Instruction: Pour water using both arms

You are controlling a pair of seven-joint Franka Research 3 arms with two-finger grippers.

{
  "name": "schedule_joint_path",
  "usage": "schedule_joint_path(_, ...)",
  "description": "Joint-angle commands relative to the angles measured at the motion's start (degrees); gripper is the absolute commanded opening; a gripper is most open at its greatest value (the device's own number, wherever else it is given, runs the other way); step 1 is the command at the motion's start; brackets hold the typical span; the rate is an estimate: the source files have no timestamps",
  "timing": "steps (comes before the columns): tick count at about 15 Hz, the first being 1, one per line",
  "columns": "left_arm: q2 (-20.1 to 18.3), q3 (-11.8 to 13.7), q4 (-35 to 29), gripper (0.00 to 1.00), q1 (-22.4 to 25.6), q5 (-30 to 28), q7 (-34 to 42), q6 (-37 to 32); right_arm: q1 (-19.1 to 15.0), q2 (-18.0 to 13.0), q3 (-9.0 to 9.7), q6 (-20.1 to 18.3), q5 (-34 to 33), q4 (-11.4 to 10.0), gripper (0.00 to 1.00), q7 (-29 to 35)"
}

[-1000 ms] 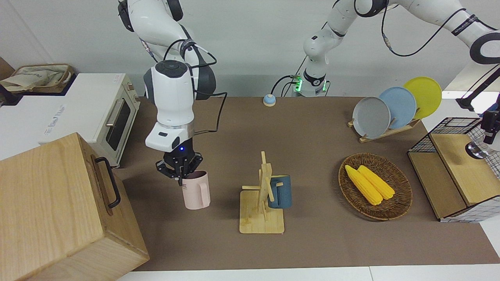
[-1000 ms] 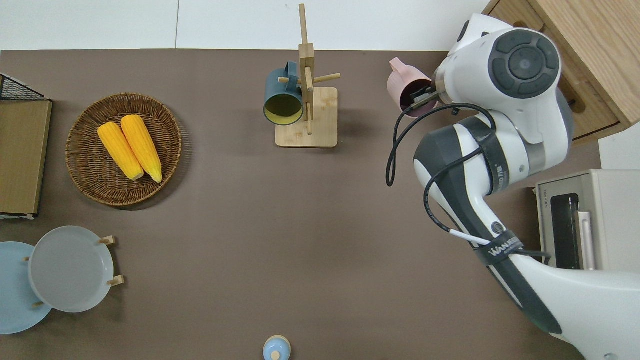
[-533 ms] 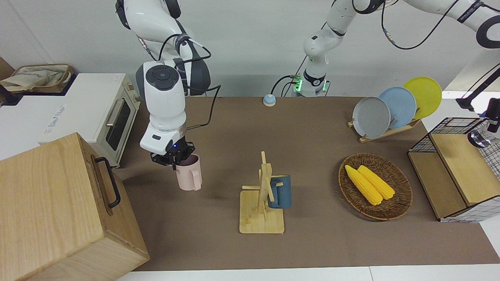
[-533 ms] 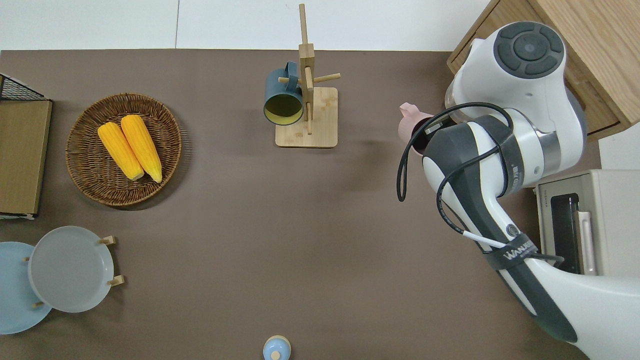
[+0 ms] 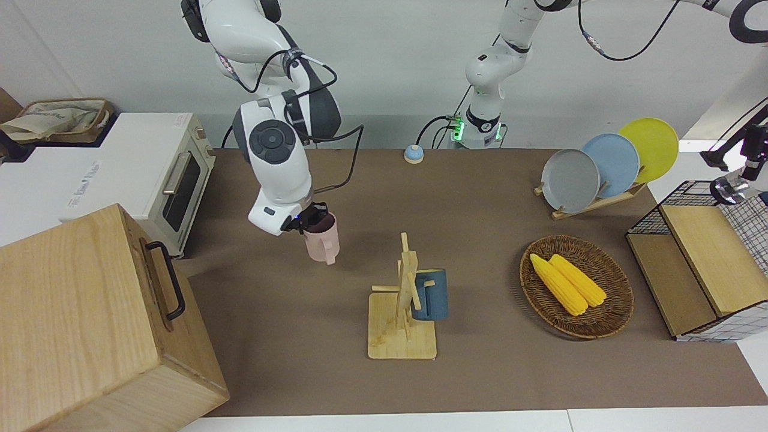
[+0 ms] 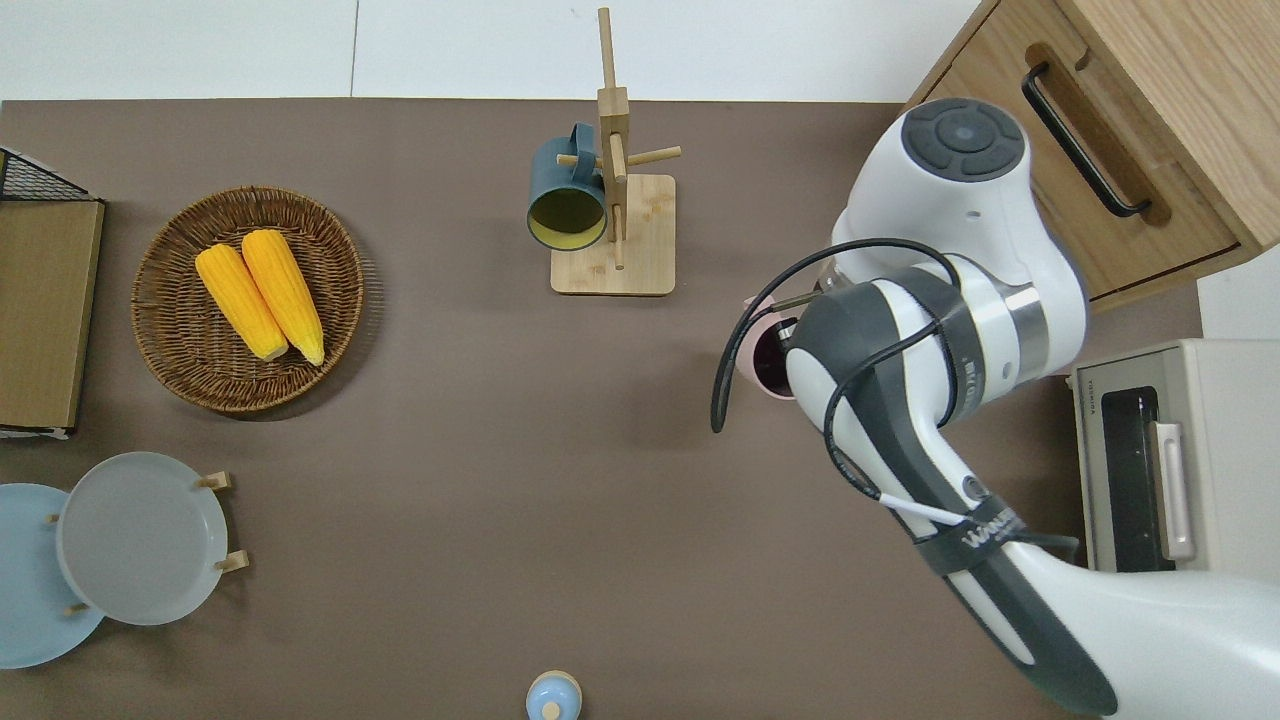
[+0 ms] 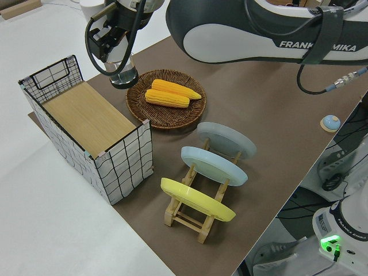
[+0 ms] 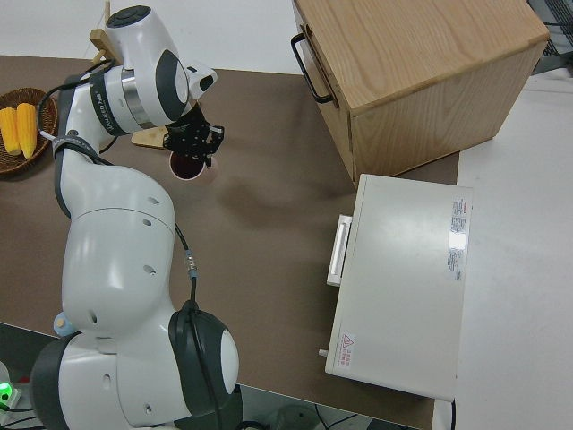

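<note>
I have the right tool (image 5: pixel 307 218) clamped on the rim of the pink mug (image 5: pixel 322 239), which hangs upright in the air over bare brown bench (image 6: pixel 480 480) between the wooden mug stand (image 6: pixel 613 230) and the white toaster oven (image 6: pixel 1180 450). My left tool (image 7: pixel 112 45) is up over the wire-sided wooden crate (image 7: pixel 86 123), near the wicker basket (image 7: pixel 167 118); it seems to grip a white container with a clear end (image 7: pixel 125 73), though I cannot tell for sure.
</note>
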Motion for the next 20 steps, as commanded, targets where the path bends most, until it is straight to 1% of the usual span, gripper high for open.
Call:
schedule_joint_path(1, -4.48, 0.39, -2.74, 0.00, -3.01, 4.54, -5.79, -1.61, 3.97, -1.62, 0.23, -0.43, 4.69, -1.83, 0.000, 10.45)
schedule_joint_path(3, -7.47, 0.48, -6.17, 0.00, -4.15, 4.64, -8.17, -1.61, 6.60, -1.44, 0.23, -0.17, 6.79, -1.48, 0.000, 14.93)
schedule_joint_path(5, -10.55, 0.39, -9.95, 0.00, -5.56, 6.21, -10.63, -1.43, 9.50, -0.65, 0.23, 0.36, 9.08, -1.39, 0.000, 20.90)
schedule_joint_path(7, -13.18, 0.39, -13.11, 0.00, -7.14, 6.83, -12.83, -1.26, 12.14, 0.75, 0.23, 1.58, 10.84, 0.45, 0.000, 25.56)
schedule_joint_path(8, -14.59, 0.39, -14.61, 0.00, -7.93, 7.01, -14.06, -1.25, 13.20, 1.63, 0.23, 2.29, 11.80, 1.15, 0.000, 29.07)
schedule_joint_path(9, -15.73, 0.39, -16.28, 0.00, -8.72, 7.53, -15.37, -1.08, 14.43, 2.24, 0.23, 3.08, 12.16, 1.77, 0.000, 30.93)
schedule_joint_path(11, -18.20, 0.13, -19.62, 0.00, -10.57, 8.68, -18.54, -0.64, 16.63, 3.47, 0.23, 5.01, 12.69, 1.86, 0.000, 33.40)
schedule_joint_path(12, -19.25, -0.22, -21.11, 0.00, -11.01, 8.68, -19.51, -0.64, 17.42, 4.26, 0.23, 6.24, 12.87, 1.95, 0.000, 35.59)
schedule_joint_path(14, -21.36, -1.80, -23.92, 0.00, -11.19, 8.77, -21.09, -0.55, 19.61, 5.58, 0.32, 8.70, 12.96, 2.04, 0.000, 39.37)
schedule_joint_path(15, -22.50, -2.33, -25.59, 0.00, -11.19, 8.77, -21.62, -0.03, 20.23, 6.37, 0.41, 9.41, 13.22, 2.56, 0.000, 41.04)
schedule_joint_path(16, -23.82, -2.94, -27.70, 0.00, -11.19, 8.77, -21.98, 0.85, 20.67, 6.99, 0.41, 9.59, 14.70, 3.26, 0.000, 42.27)
schedule_joint_path(18, -27.24, -4.52, -33.49, 0.00, -11.19, 8.77, -23.47, 4.70, 20.86, 7.61, 0.32, 9.68, 17.87, 4.49, 0.000, 44.39)
schedule_joint_path(20, -30.32, -5.93, -38.68, 0.00, -11.19, 8.77, -24.35, 7.43, 21.64, 7.96, 0.32, 10.81, 19.54, 4.59, 0.000, 46.76)
